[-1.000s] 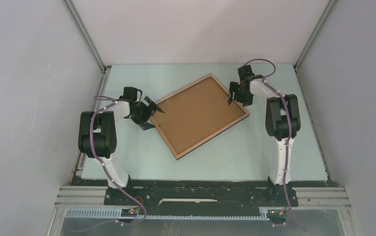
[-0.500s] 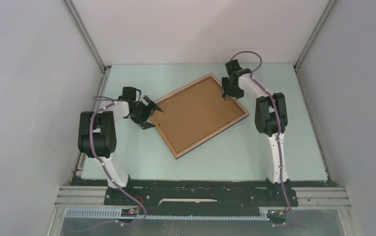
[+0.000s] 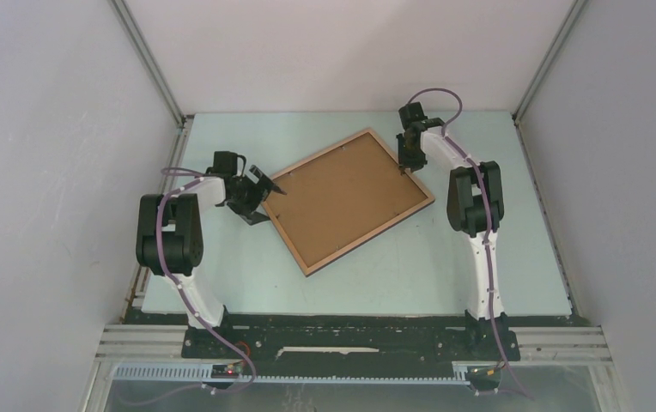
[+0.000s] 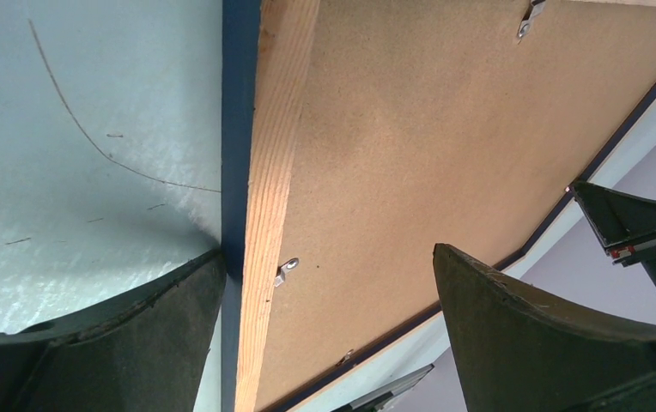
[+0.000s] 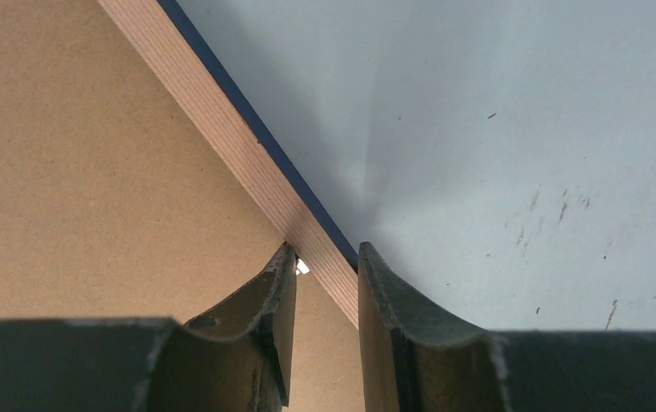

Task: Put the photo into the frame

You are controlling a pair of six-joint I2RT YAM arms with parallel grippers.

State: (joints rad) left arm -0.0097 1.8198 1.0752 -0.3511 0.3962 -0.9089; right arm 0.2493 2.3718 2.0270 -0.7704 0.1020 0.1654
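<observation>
The frame [image 3: 373, 238] lies tilted on the table, wood face up. The photo [image 3: 350, 196] sits inside it, brown fibreboard back up, its beach print hidden. My left gripper [image 3: 266, 190] is open at the frame's left corner. In the left wrist view its jaws [image 4: 326, 251] straddle the wood rail [image 4: 269, 172], with a small metal tab [image 4: 286, 270] and the photo's back [image 4: 445, 146] between them. My right gripper [image 3: 405, 166] is over the far right rail. Its jaws [image 5: 325, 247] stand narrowly apart over the rail [image 5: 213, 112], the left fingertip at a metal tab [image 5: 302, 267] beside the photo's back [image 5: 93, 172].
The pale green table [image 3: 479, 129] is walled by grey panels on the left, back and right. The frame's navy underside shows as a thin line along its outer edges. Both arm bases stand at the near edge.
My right gripper swung left over the frame's far right rail, then came back slightly right along the rail. The left arm, the frame and the photo have not moved.
</observation>
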